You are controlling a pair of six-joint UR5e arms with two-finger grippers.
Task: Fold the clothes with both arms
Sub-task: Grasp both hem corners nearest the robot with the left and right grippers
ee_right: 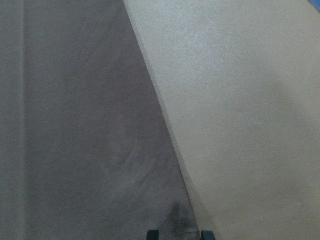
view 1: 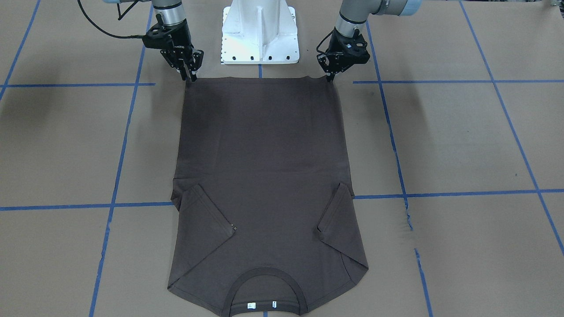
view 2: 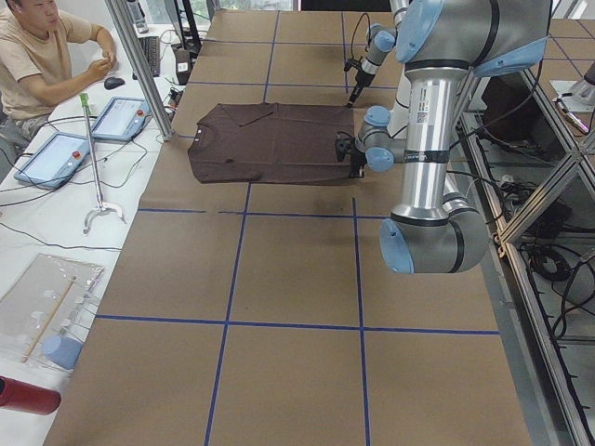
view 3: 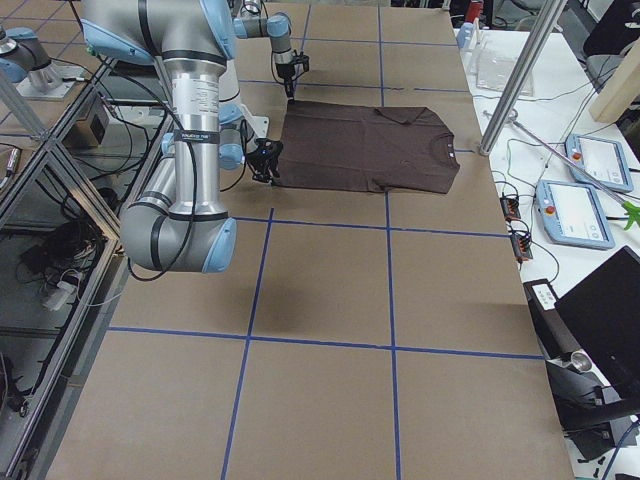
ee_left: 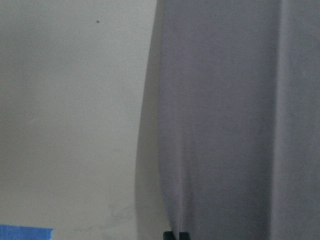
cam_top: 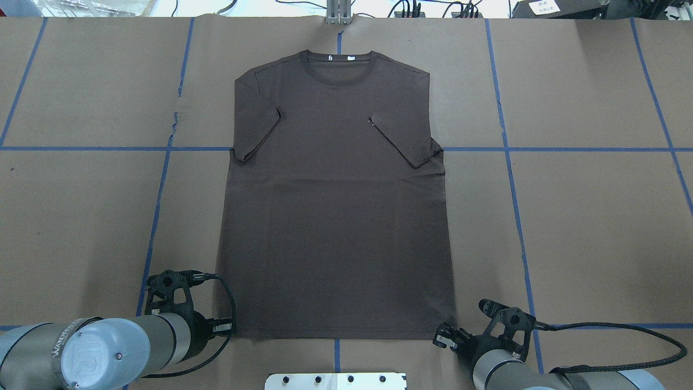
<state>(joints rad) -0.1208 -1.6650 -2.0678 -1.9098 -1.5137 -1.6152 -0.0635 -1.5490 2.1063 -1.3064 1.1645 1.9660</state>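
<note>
Seemingly, the folding is being caught at an early stage: the dark brown T-shirt [view 1: 264, 167] is being shown spread flat on the middle of the counter [view 1: 462, 141], with both short sleeves [view 1: 207, 215] already turned in over the chest, while the body is not yet being folded at all. The lengthwise fold, and any further one, is being judged as left to do. The hem corner on the robot's left is being pinched by the left claw [view 1: 330, 79], whose jaws are being seen together on a gathered ridge of cloth in its wrist view. The opposite hem corner is being straddled by the right claw [view 1: 192, 75]; its fingertips are being seen apart with the cloth between them, so no firm grip is being read there. The shirt's long axis is being laid straight away from the robot, with the hem [view 1: 260, 79] just in front of the white pedestal base [view 1: 260, 35] and the ribbed collar [view 1: 264, 273] being pointed toward the far edge.
</note>
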